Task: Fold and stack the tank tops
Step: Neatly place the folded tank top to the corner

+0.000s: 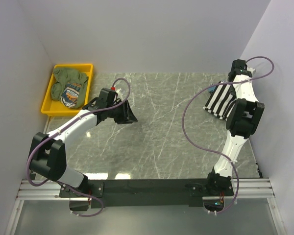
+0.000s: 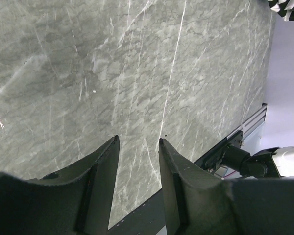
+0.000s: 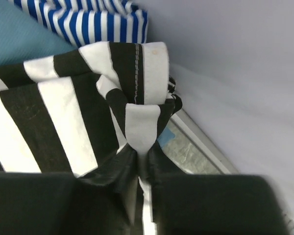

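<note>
Three tank tops lie together at the worktop [image 1: 161, 132] side farthest from the yellow tray [image 1: 48, 100]: one black-and-white striped top [image 3: 63, 127], one blue-and-white striped top [image 3: 103, 19], one teal top [image 3: 19, 44]. The right fingers [image 3: 108, 171] pinch a fold of the black-and-white striped top. The left fingers [image 2: 98, 171], near the tray, stand apart, holding nothing.

Grey, white-veined marble table [image 1: 166, 132]. Far left corner: yellow tray [image 1: 47, 100] sits on it. Far right, near the wall: black-and-white striped tank top [image 1: 219, 100] lies bunched, touching a teal top [image 3: 19, 44] and a blue-striped top [image 3: 103, 19].
</note>
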Robot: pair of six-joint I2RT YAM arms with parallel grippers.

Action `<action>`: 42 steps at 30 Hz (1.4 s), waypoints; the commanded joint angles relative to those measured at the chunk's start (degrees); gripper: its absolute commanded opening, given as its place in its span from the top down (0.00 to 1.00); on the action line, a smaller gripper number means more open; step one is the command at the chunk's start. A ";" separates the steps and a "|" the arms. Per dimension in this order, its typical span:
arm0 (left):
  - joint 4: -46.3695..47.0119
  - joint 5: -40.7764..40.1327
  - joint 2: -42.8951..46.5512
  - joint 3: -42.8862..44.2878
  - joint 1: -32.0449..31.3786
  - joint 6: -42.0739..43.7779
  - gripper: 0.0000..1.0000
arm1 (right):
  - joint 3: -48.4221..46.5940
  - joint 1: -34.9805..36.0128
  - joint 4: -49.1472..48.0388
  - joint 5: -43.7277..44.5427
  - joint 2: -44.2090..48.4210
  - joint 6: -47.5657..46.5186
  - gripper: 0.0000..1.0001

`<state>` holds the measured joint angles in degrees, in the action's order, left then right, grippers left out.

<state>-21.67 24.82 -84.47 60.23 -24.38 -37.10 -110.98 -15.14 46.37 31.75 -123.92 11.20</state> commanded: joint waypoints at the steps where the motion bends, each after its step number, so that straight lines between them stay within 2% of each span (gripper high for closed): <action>1: 2.42 1.72 0.35 -0.11 0.21 0.45 0.56 | -4.07 -0.86 0.30 2.79 0.34 1.36 0.78; 2: 2.51 1.81 0.44 -0.28 0.21 0.45 0.55 | -3.98 -0.86 0.30 2.62 0.52 1.54 0.67; 3: 2.69 1.90 0.53 -0.37 0.21 0.45 0.55 | -3.81 -0.86 0.39 2.62 0.69 1.72 0.63; 7: 2.77 2.08 0.53 -0.20 0.21 0.45 0.55 | -3.19 -0.77 0.39 1.48 2.97 2.51 0.53; 10: 2.95 2.25 0.53 -0.20 0.21 0.45 0.55 | -3.46 0.02 1.44 0.68 4.99 3.56 0.51; 12: 2.95 2.25 0.71 0.07 0.21 0.45 0.55 | -2.41 1.51 1.79 0.33 6.66 4.18 0.38; 13: 2.86 2.25 0.79 0.33 0.21 0.54 0.55 | -1.62 2.12 1.62 -0.71 9.11 4.70 0.36; 14: 2.69 2.08 0.79 0.76 0.21 0.63 0.55 | -0.39 2.82 0.31 -1.42 10.61 4.88 0.29; 17: 2.51 1.46 1.49 1.38 0.21 0.63 0.54 | 7.16 6.16 -4.68 -5.81 18.51 6.46 0.25; 18: 2.34 0.94 1.58 1.56 0.21 0.63 0.54 | 11.88 8.96 -6.10 -6.43 20.71 6.81 0.16; 24: 0.93 -1.87 3.34 2.79 0.21 1.42 0.54 | 32.70 20.40 -18.84 -13.98 41.69 9.54 0.11; 30: -0.13 -7.06 5.80 2.62 0.21 2.03 0.54 | 49.24 30.50 -26.41 -20.49 57.00 15.07 0.08; 36: -0.04 -9.43 6.95 2.09 0.21 2.12 0.54 | 60.07 33.24 -28.88 -23.65 67.56 17.71 0.07; 42: -0.13 -10.23 7.12 2.09 0.21 2.38 0.54 | 65.27 33.24 -30.90 -22.52 73.20 17.54 0.06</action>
<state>-22.13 16.08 -79.29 60.36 -24.34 -36.14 -46.78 17.89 20.36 9.08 -53.54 27.90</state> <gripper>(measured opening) 0.461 0.939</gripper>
